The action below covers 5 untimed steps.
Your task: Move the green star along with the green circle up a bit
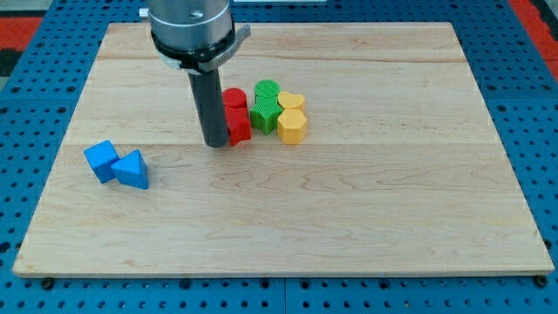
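No claw on this rig, just my tip (215,143), on the table (366,218) touching the left of the red blocks (235,116). Green star (264,113) and green circle (267,90) sit mid-cluster, red left, yellow blocks (291,118) right. Look light, rigid, slidey; I'd push the star's bottom edge upward.
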Each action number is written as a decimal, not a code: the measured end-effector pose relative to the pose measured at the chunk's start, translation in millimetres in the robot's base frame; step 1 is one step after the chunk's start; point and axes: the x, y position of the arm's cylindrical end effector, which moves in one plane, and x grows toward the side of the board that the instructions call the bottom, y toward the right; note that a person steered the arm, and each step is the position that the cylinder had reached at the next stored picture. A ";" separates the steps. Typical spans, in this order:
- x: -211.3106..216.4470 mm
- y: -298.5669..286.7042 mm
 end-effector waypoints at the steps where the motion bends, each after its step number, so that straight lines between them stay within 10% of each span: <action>1: -14.0 -2.2; 5: 36.8 37.5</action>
